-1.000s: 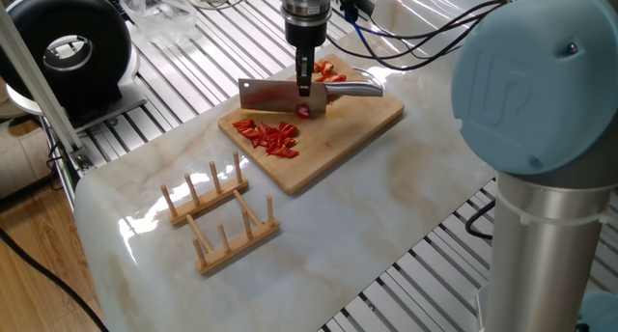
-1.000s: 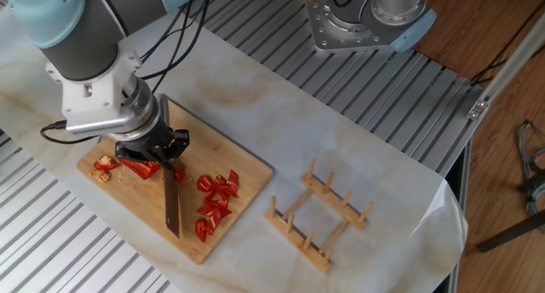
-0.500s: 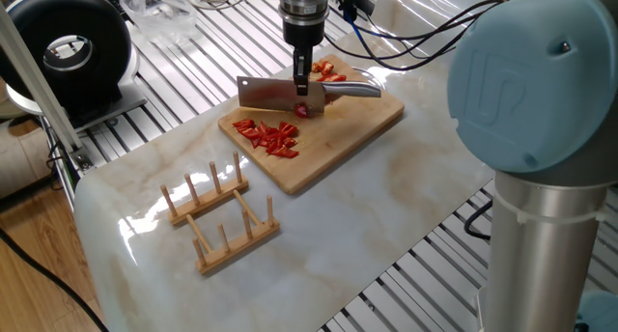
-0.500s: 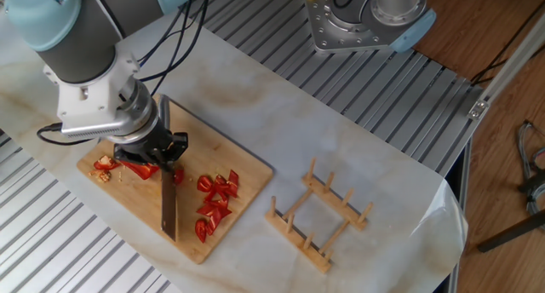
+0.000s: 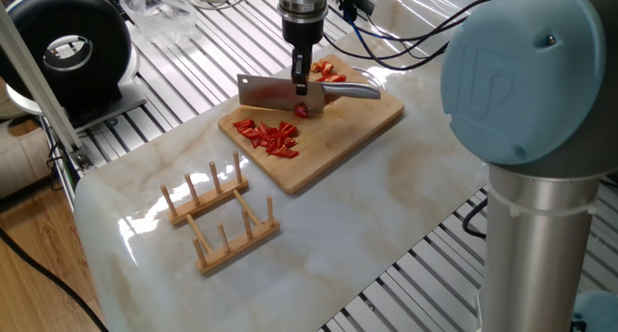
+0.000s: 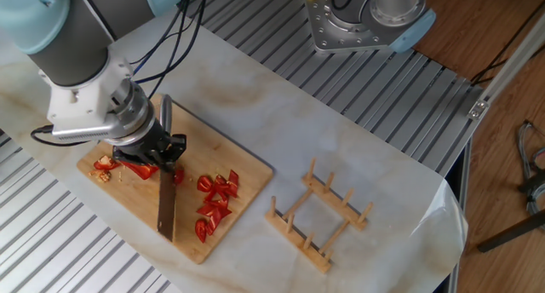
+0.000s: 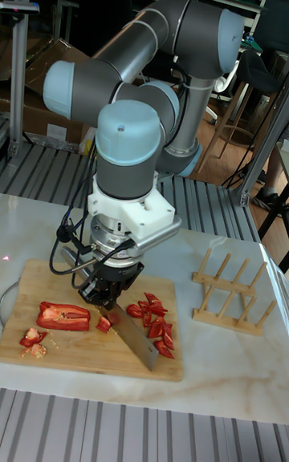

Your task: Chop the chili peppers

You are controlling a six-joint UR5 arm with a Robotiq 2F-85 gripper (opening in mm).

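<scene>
A wooden cutting board (image 5: 333,139) (image 6: 128,209) (image 7: 56,350) lies on the marble table. My gripper (image 5: 302,84) (image 6: 158,148) (image 7: 108,292) points down over it, shut on the blade of a steel cleaver (image 5: 275,96) (image 6: 164,209) (image 7: 133,339), near the handle. On one side of the blade lies a pile of chopped chili peppers (image 5: 274,137) (image 6: 215,201) (image 7: 152,318). A long uncut red half (image 7: 64,315) (image 6: 140,169) (image 5: 326,71) rests on the other side, close to the gripper. One small red bit (image 7: 103,323) sits right at the blade.
A wooden slotted rack (image 5: 220,216) (image 6: 319,216) (image 7: 233,295) stands on the table beyond the board. A black round device (image 5: 72,47) sits off the table's corner. My arm's base (image 6: 366,16) is mounted behind the table. Cables (image 5: 406,33) trail near the arm.
The cleaver has shifted slightly away from the chopped pile toward the uncut half, with the gripper still shut on it. The pepper pieces have not moved.
</scene>
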